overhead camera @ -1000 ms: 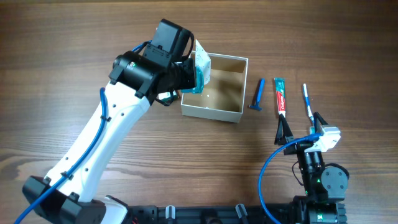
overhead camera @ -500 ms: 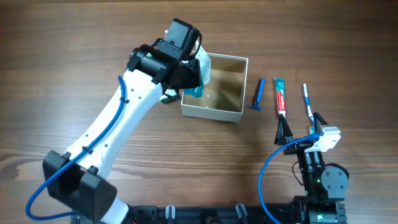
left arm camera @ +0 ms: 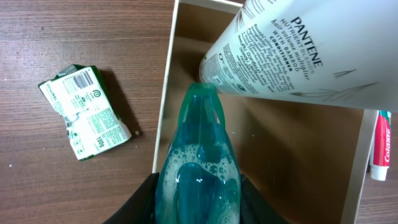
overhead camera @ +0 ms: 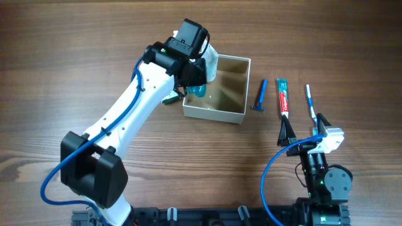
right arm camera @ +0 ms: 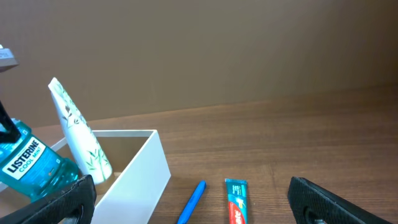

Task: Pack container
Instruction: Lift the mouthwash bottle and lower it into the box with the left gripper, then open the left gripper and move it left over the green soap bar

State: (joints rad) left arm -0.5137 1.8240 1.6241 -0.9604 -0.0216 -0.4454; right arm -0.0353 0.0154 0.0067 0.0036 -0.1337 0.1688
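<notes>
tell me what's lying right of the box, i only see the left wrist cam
observer: a blue razor, a toothpaste tube and a toothbrush lie side by side, right of the container
operator: where's the right gripper
observer: the right gripper is open and empty, its tips well above the table
operator: what does the label on my bottle say
observer: the right wrist view shows the mouthwash bottle reads listerine cool mint
</notes>
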